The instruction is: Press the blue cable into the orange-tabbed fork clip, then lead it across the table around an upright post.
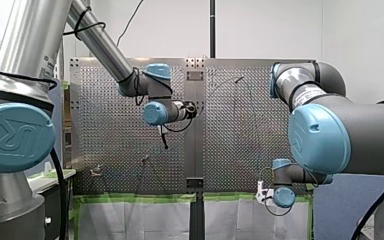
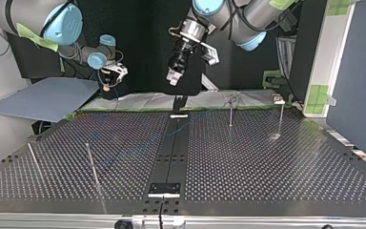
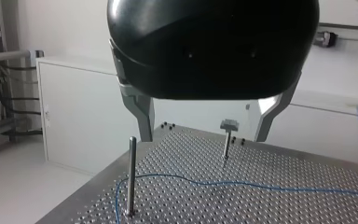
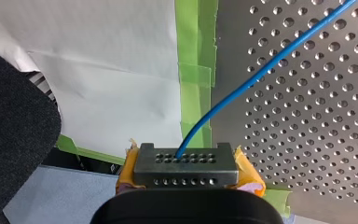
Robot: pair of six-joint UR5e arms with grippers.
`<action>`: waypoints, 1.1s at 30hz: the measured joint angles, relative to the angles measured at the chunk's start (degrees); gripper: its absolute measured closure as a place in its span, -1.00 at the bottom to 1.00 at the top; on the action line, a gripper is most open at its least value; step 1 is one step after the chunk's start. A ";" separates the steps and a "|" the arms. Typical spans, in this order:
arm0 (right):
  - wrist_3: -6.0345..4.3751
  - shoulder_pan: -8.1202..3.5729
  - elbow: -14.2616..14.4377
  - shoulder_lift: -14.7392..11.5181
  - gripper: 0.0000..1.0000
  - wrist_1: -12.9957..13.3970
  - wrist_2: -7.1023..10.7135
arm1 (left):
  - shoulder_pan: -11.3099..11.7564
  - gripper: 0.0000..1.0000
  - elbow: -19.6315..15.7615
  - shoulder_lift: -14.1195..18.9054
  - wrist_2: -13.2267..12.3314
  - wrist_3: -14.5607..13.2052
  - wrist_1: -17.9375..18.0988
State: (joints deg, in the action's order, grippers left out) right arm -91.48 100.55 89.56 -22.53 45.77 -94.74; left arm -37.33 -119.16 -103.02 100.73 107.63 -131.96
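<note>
Blue cable [image 4: 247,86] slants away from right gripper [image 4: 186,161].

The table [image 2: 267,162], filling the lower half of the top view, is perforated sheet metal with a dull sheen. The post [image 3: 131,175] ahead of my left gripper [image 3: 204,138] is smooth bright metal. That gripper has a glossy black shell and matt grey metal fingers [image 3: 142,109]. The cable [image 4: 242,86] has a smooth blue plastic jacket. My right gripper [image 4: 186,163] shows a dull perforated metal block between yellow pads [image 4: 249,170]. Beside the cable lie matt green tape [image 4: 196,74] and a white paper-like sheet [image 4: 112,70]. At the front view's left, the arm tube [image 1: 30,35] is brushed metal and its blue cap [image 1: 15,137] smooth plastic.
</note>
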 joint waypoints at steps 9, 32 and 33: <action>-0.01 0.03 -0.34 -0.06 1.00 -0.30 0.07 | 0.98 -1.00 -4.89 -0.01 1.29 -1.21 4.93; 0.01 0.12 -0.37 -0.08 1.00 -0.32 0.51 | 5.28 -1.00 -18.04 -0.02 0.09 -1.16 7.91; 0.02 0.13 -0.37 -0.08 1.00 -0.29 0.51 | 5.38 -1.00 -18.31 -0.01 0.04 -1.08 8.03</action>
State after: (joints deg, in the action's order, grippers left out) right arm -91.46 100.68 89.19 -22.61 45.48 -94.23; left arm -31.95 -137.46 -103.03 100.77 106.55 -123.92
